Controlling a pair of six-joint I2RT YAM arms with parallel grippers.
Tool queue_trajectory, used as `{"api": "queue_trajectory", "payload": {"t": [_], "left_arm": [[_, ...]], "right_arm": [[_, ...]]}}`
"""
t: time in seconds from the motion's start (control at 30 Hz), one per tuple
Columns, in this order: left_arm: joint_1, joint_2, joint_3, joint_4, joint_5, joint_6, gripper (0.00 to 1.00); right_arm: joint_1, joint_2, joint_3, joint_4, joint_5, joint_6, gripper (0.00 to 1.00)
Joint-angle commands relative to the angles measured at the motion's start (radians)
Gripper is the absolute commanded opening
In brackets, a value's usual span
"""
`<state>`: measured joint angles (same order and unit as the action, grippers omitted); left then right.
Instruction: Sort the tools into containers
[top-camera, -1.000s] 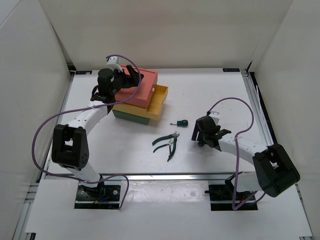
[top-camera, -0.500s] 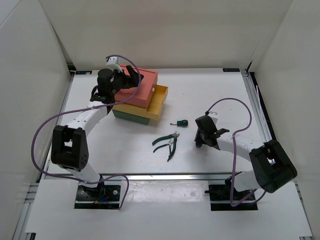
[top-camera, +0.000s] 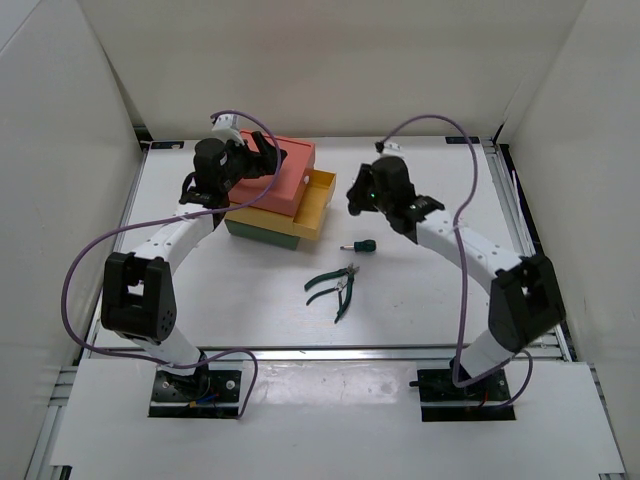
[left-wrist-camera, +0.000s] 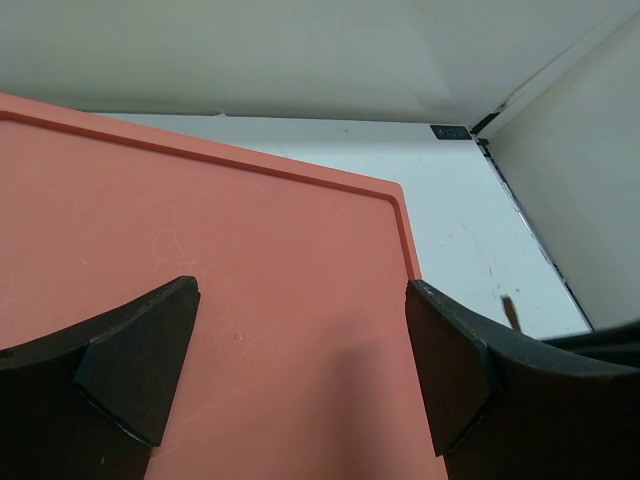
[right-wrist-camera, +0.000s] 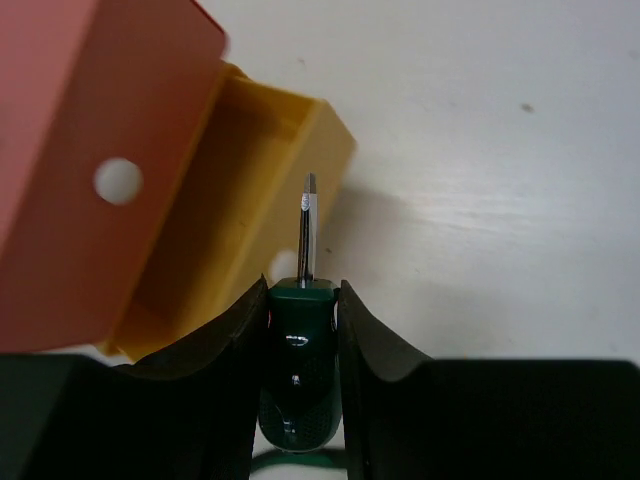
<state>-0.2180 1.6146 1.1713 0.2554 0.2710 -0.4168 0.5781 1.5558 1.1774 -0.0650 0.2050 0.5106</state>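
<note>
the green screwdriver (right-wrist-camera: 298, 350), clenched in the right fingers (right-wrist-camera: 225, 360) at lower centre near the rim of the open yellow drawer (right-wrist-camera: 325, 140), should be brought fully over its hollow before release, while the left fingers (left-wrist-camera: 140, 350) are held spread.

I inspect a flat white tabletop (top-camera: 250, 300). It is matte, and the right wrist view shows faint scuffs and a few dark specks on it. Three plain white panel walls enclose it: a rear wall (top-camera: 330, 70), a left wall (top-camera: 60, 150) and a right wall (top-camera: 585, 120). The joints between the panels show as thin dark seams. A silver metal right rail (top-camera: 508, 195) runs along the table's right edge, and a silver near rail (top-camera: 330, 350) runs along its front. A flat white front board (top-camera: 330, 420) lies just before the near rail. A small dark label (left-wrist-camera: 450, 131) sits at the rear right corner, at the foot of the walls. Lighting is even and diffuse, and shadows are soft.
</note>
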Motion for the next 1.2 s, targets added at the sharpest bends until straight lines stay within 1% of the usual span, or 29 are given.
{"api": "queue_trajectory", "payload": {"t": [0.0, 0.03, 0.1, 0.13, 0.2, 0.23, 0.27, 0.3, 0.33, 0.37, 0.43, 0.47, 0.53, 0.57, 0.6, 0.63, 0.67, 0.77, 0.83, 0.9, 1.0, 1.03, 1.17], "left_arm": [[0.005, 0.005, -0.050, -0.183, 0.011, -0.019, 0.96], [0.005, 0.005, -0.048, -0.182, 0.011, -0.020, 0.96], [0.005, 0.005, -0.048, -0.179, 0.017, -0.019, 0.96], [0.003, 0.005, -0.048, -0.179, 0.017, -0.020, 0.96], [0.005, 0.008, -0.045, -0.179, 0.017, -0.022, 0.96], [0.005, 0.010, -0.045, -0.177, 0.020, -0.020, 0.96], [0.005, 0.014, -0.045, -0.177, 0.020, -0.019, 0.96], [0.005, 0.011, -0.044, -0.176, 0.023, -0.020, 0.96], [0.005, 0.014, -0.045, -0.176, 0.023, -0.019, 0.96], [0.005, 0.011, -0.042, -0.176, 0.023, -0.020, 0.96], [0.005, 0.014, -0.042, -0.176, 0.023, -0.022, 0.96], [0.005, 0.018, -0.044, -0.177, 0.023, -0.019, 0.96], [0.005, 0.018, -0.042, -0.176, 0.030, -0.020, 0.96], [0.005, 0.018, -0.044, -0.177, 0.030, -0.019, 0.96], [0.005, 0.018, -0.044, -0.177, 0.030, -0.020, 0.96], [0.005, 0.018, -0.042, -0.176, 0.027, -0.022, 0.96], [0.003, 0.018, -0.042, -0.179, 0.030, -0.022, 0.96], [0.005, 0.011, -0.045, -0.179, 0.033, -0.022, 0.96], [0.003, 0.011, -0.045, -0.179, 0.030, -0.020, 0.96], [0.003, 0.010, -0.042, -0.182, 0.030, -0.017, 0.96], [0.003, 0.011, -0.042, -0.185, 0.027, -0.016, 0.96], [0.005, 0.011, -0.042, -0.186, 0.030, -0.016, 0.96], [0.003, 0.011, -0.045, -0.185, 0.034, -0.017, 0.96]], "right_arm": [[0.032, 0.140, 0.151, 0.007, -0.082, -0.029, 0.00], [0.038, 0.171, 0.224, -0.002, -0.094, -0.032, 0.00], [0.042, 0.239, 0.298, -0.022, -0.134, -0.023, 0.00], [0.045, 0.297, 0.365, -0.039, -0.144, -0.020, 0.00], [0.048, 0.367, 0.415, -0.045, -0.180, -0.008, 0.00], [0.051, 0.383, 0.430, -0.045, -0.184, -0.004, 0.00], [0.052, 0.395, 0.451, -0.039, -0.222, -0.001, 0.00], [0.063, 0.401, 0.458, -0.039, -0.236, -0.001, 0.06], [0.063, 0.417, 0.462, -0.036, -0.237, -0.001, 0.15], [0.066, 0.420, 0.464, -0.033, -0.239, -0.001, 0.28], [0.066, 0.408, 0.453, -0.027, -0.239, -0.004, 0.41], [0.063, 0.383, 0.436, -0.021, -0.231, -0.007, 0.51], [0.054, 0.343, 0.401, -0.003, -0.205, -0.007, 0.59], [0.036, 0.286, 0.352, 0.025, -0.205, -0.007, 0.61], [0.029, 0.252, 0.326, 0.040, -0.144, -0.014, 0.62], [0.017, 0.218, 0.297, 0.053, -0.125, -0.032, 0.63], [-0.004, 0.160, 0.247, 0.059, -0.113, -0.044, 0.65], [-0.041, 0.092, 0.186, 0.054, -0.101, -0.121, 0.68], [-0.072, 0.092, 0.136, 0.010, -0.131, -0.197, 0.70], [-0.096, 0.107, 0.078, -0.030, -0.147, -0.234, 0.71], [-0.103, 0.138, -0.011, -0.027, -0.188, -0.339, 0.71], [-0.106, 0.159, -0.024, -0.033, -0.223, -0.378, 0.70], [-0.106, 0.187, -0.084, -0.003, -0.268, -0.437, 0.68]]}}
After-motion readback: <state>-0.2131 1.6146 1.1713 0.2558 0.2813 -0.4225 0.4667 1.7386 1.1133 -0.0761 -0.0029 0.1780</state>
